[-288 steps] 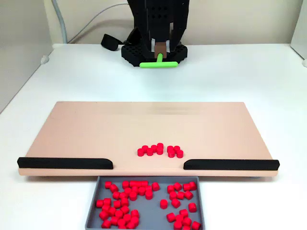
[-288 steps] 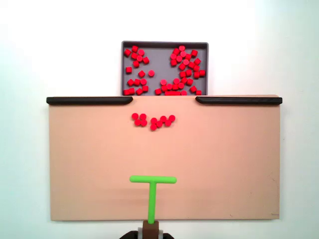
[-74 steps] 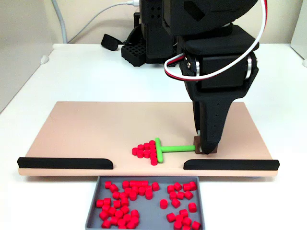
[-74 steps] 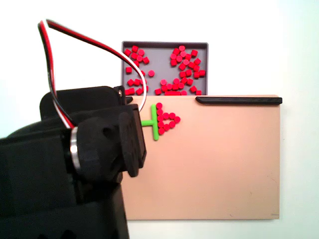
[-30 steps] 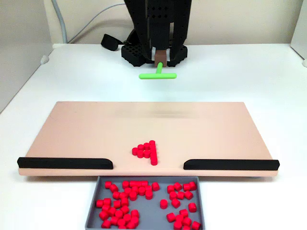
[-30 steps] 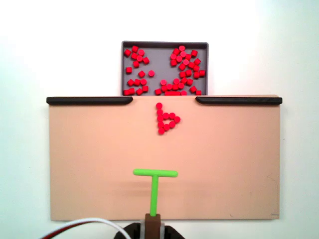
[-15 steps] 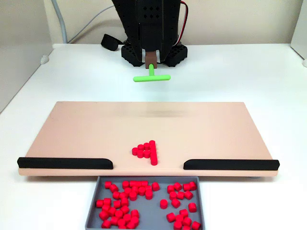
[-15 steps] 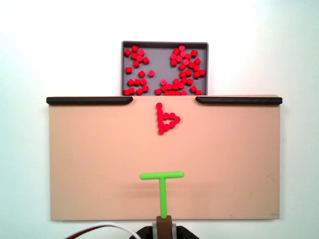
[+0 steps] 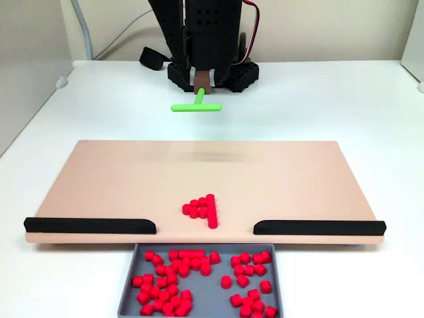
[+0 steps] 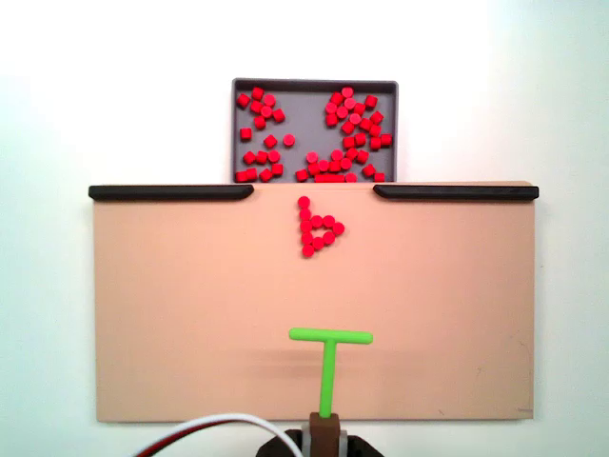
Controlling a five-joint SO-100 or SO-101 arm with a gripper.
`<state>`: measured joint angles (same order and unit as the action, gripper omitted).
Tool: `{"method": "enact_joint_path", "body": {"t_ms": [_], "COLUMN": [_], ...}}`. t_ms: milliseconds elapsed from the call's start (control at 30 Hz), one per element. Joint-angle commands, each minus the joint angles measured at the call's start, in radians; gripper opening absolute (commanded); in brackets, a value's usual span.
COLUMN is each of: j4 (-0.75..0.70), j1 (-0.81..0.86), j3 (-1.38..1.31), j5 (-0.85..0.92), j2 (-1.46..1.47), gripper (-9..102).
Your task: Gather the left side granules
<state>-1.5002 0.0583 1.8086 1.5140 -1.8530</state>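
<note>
The granules (image 9: 202, 209) (image 10: 317, 228) are a tight wedge of small red pellets on the tan board (image 9: 112, 175) (image 10: 181, 314), just before the gap between its two black rails. The green T-shaped tool (image 9: 196, 106) (image 10: 330, 357) hangs over the board's far edge from them, crossbar toward the granules. Its brown handle block sits in my gripper (image 9: 201, 79) (image 10: 326, 440), which is shut on it. The tool is well apart from the granules.
A grey tray (image 9: 127, 291) (image 10: 314, 84) with many loose red pellets sits beyond the gap. Black rails (image 9: 89, 225) (image 9: 318, 228) line the board's edge on both sides of it. The arm's black base (image 9: 212, 69) and cables stand behind the board.
The tool and gripper slid sideways over the last second: leftward in the view facing the arm, rightward in the view from above. The granules stayed in the wedge shape.
</note>
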Motion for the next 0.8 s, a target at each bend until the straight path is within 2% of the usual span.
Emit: {"method": "enact_joint_path", "body": {"t_ms": [0, 767], "j4": [-0.003, 0.009], "j1": [-0.020, -0.018], "j3": [-0.006, -0.006], "j5": [-0.008, -0.006], "j2": [-0.043, -0.028], "gripper": [0, 0]}}
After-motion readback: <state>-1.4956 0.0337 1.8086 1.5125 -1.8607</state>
